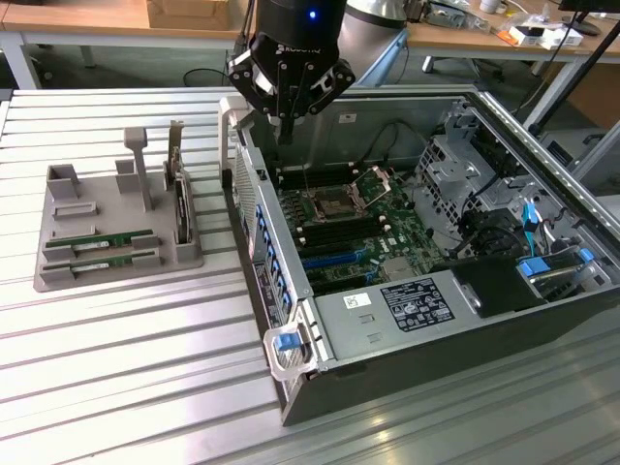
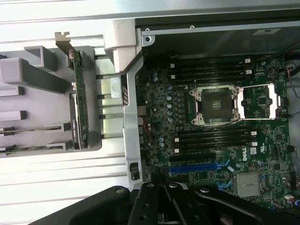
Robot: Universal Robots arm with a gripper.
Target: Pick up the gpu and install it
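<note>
The pincer [image 1: 288, 134] is seen pressed together, nothing clamped in it, hung over the near-wall edge of the open computer case [image 1: 436, 383], above the motherboard [image 1: 358, 232]. A green RAM stick [image 1: 102, 240] is found well apart from the pincer, laid flat in a slot of the gray holder [image 1: 58, 208] on the ribbed desk [image 1: 116, 368], toward the exterior view's left. A second like green stick [image 1: 111, 260] is laid just beside it. The gpu, an upright dark card [image 1: 180, 199] with a metal bracket, is stood in the same holder. In the wrist view the pincer [image 2: 164, 199] is shown over the board beside the blue slot [image 2: 194, 166], the CPU socket [image 2: 215, 105] farther off.
</note>
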